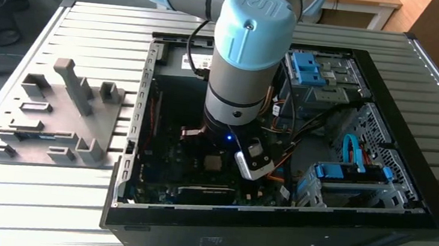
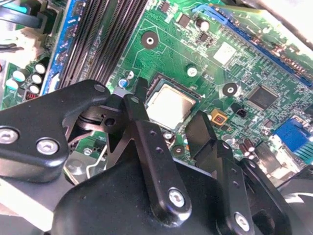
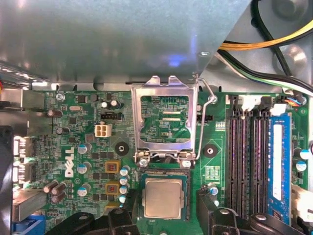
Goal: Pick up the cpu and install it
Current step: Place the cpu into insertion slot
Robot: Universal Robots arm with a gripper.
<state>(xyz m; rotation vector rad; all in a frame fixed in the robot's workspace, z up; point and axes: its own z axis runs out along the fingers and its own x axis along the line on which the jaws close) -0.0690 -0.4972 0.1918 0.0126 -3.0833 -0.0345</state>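
The slatted table [image 1: 91, 26] carries the open computer case [image 1: 273, 232], and I reach down over its green motherboard [image 3: 88, 122]. My hand [image 2: 170, 108] is spread apart, clamped on nothing. The load plate [image 3: 164, 120] stands flipped up. The cpu [image 3: 164, 198] lies flat in its socket between my fingers. I judge this wants a level, square hand that doesn't nudge the chip's edges.

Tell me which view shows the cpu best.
First wrist view: the cpu lies square-on, whole top visible. The second wrist view shows it obliquely between the fingers; the exterior view, tiny beside the arm.
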